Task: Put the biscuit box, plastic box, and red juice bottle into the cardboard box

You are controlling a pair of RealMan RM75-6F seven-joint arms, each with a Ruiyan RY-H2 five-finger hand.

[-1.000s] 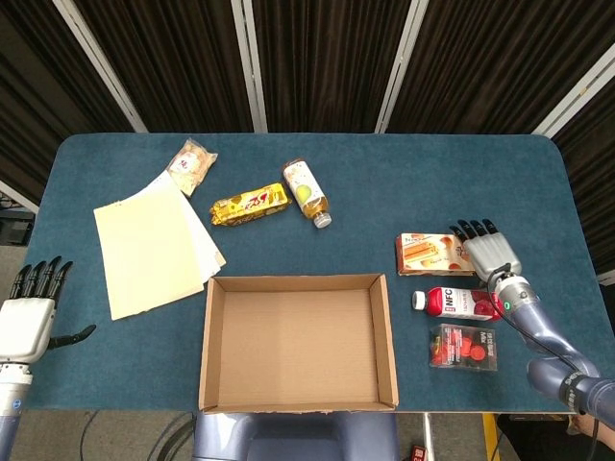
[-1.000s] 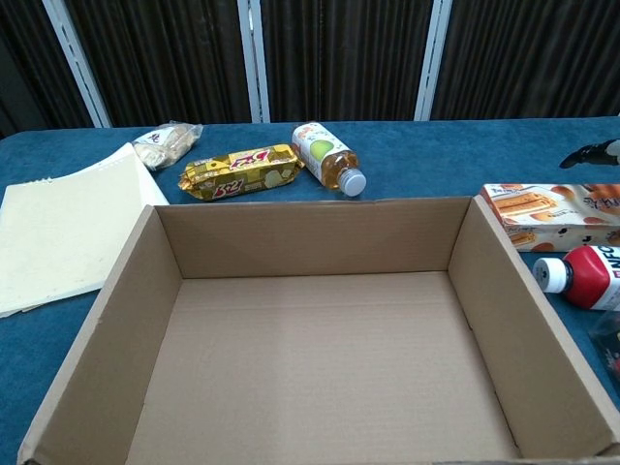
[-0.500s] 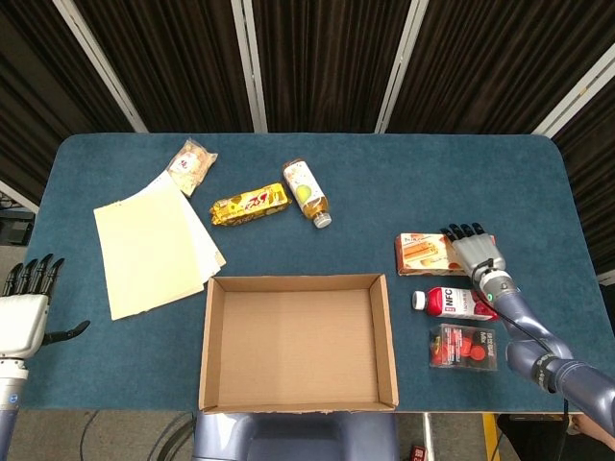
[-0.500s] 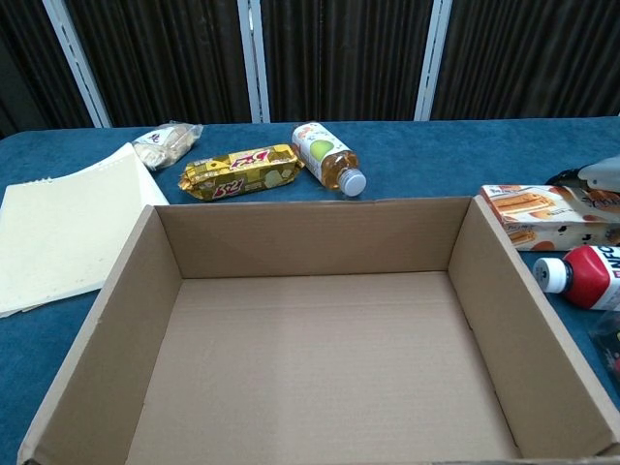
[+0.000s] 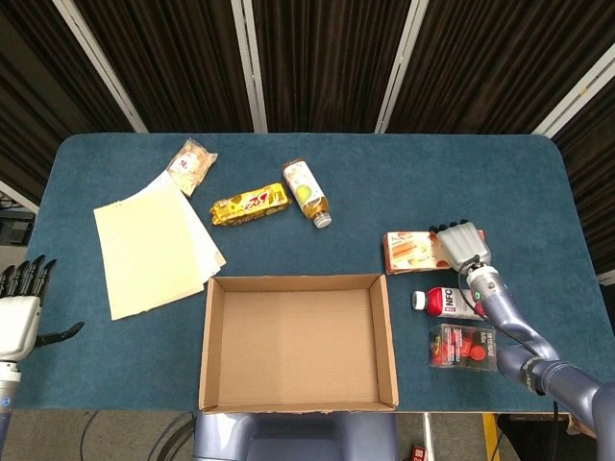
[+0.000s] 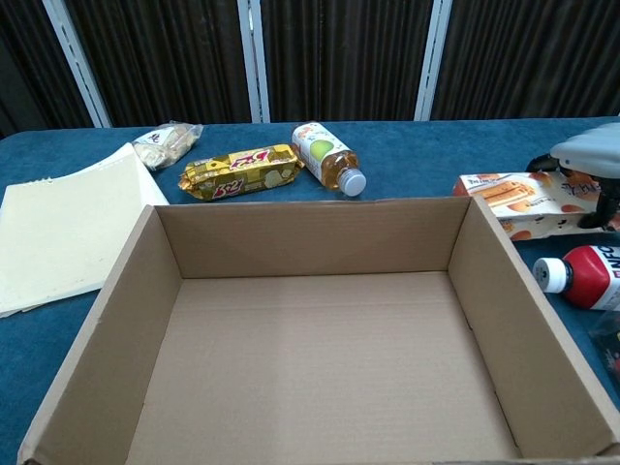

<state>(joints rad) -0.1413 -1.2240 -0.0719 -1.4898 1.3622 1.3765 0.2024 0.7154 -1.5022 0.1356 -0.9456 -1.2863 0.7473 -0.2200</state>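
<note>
One robot hand, the right [image 5: 463, 246], grips the biscuit box [image 5: 411, 252] at the cardboard box's [image 5: 298, 342] two o'clock; the left robot hand [image 5: 19, 312] stays spread.

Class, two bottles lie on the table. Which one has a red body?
The red juice bottle, lying by the right hand between biscuit box and plastic box; the other bottle is yellowish.

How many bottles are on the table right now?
2. The red juice bottle lies right of the cardboard box, near the right hand. A yellow-green drink bottle lies beyond the box, beside a gold snack pack.
</note>
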